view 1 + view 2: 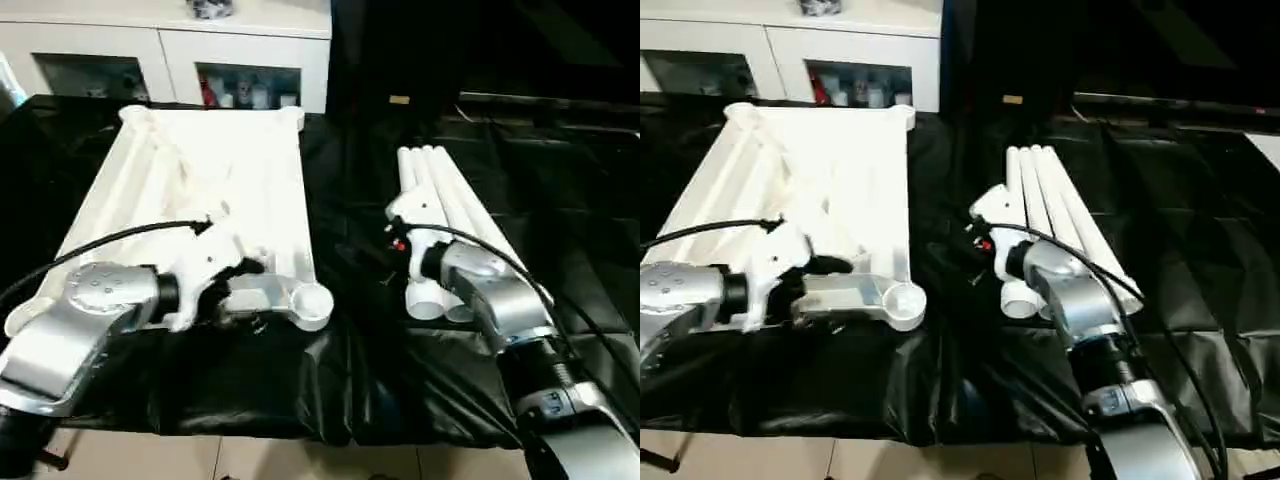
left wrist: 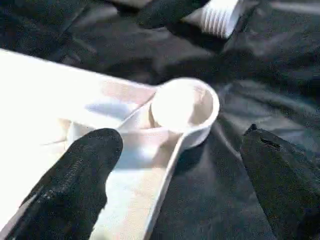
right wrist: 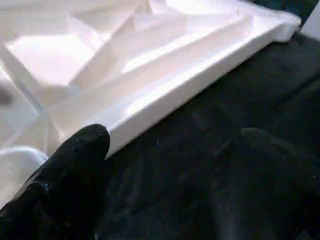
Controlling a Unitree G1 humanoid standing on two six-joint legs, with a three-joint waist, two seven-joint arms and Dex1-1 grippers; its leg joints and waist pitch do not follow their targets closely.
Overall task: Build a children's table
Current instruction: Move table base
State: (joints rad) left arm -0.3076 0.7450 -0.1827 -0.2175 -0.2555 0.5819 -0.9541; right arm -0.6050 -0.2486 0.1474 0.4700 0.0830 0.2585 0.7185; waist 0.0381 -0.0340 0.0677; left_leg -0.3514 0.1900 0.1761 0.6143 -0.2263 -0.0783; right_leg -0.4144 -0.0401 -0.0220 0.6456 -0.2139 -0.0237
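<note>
Left eye view showed the tabletop (image 1: 200, 190) lying ribbed side up on the black cloth (image 1: 330, 380), with the four legs (image 1: 445, 215) bundled side by side just beside it. The left gripper (image 2: 175, 165) hung spread open over the near corner socket (image 2: 182, 107), holding nothing. The right gripper (image 3: 170, 165) also stood open and empty, above the cloth near the tabletop's edge. The legs looked light, stiff and smooth, likely slippery, so a grip near a leg's middle would seem steadiest. The legs' near ends were partly hidden behind the right forearm (image 1: 480, 285).
</note>
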